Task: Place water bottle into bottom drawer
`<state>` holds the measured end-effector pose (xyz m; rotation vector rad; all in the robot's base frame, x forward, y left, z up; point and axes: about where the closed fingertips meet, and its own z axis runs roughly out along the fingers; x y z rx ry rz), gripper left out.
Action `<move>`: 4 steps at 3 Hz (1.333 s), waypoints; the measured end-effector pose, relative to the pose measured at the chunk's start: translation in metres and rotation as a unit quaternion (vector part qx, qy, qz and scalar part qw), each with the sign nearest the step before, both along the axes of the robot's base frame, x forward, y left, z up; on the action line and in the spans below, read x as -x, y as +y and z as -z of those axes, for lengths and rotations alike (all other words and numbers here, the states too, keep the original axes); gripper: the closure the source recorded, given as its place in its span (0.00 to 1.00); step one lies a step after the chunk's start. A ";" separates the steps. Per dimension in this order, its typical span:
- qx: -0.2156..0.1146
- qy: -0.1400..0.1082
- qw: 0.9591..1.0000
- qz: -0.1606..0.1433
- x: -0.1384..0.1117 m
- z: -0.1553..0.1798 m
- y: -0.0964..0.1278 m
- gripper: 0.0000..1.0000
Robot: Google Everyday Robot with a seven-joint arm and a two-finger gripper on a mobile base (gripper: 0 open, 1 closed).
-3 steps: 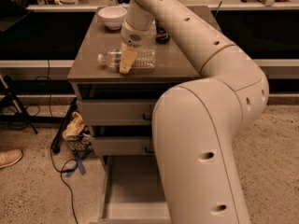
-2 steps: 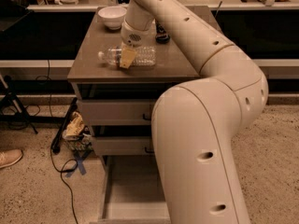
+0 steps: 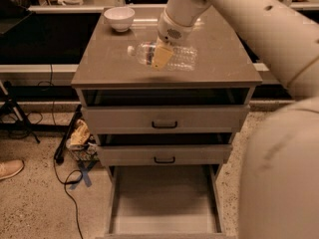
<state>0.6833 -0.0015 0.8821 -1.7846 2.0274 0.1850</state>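
The water bottle (image 3: 182,58), clear and ribbed with a white cap pointing left, lies sideways just over the grey cabinet top (image 3: 104,63). My gripper (image 3: 160,58) reaches down from the white arm and is shut on the bottle around its middle; one tan finger (image 3: 161,59) shows in front of it. The bottom drawer (image 3: 164,198) is pulled out below, a shallow grey tray with a bare floor. It lies well below and in front of the gripper.
A white bowl (image 3: 119,18) stands at the back left of the cabinet top. The two upper drawers (image 3: 164,118) with black handles are slightly ajar. My arm's bulk (image 3: 279,173) fills the right side. Cables, a crumpled bag (image 3: 79,133) and a shoe (image 3: 10,168) lie on the floor at left.
The gripper has closed around the bottle, and the bottle now sits further right towards the middle of the cabinet top. My arm now hides less of the cabinet.
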 end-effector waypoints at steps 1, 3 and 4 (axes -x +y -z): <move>-0.033 0.019 0.999 0.008 0.042 0.010 -0.019 1.00; -0.034 0.034 0.999 0.014 0.046 0.020 -0.027 1.00; -0.031 0.058 0.997 0.048 0.072 0.033 -0.052 1.00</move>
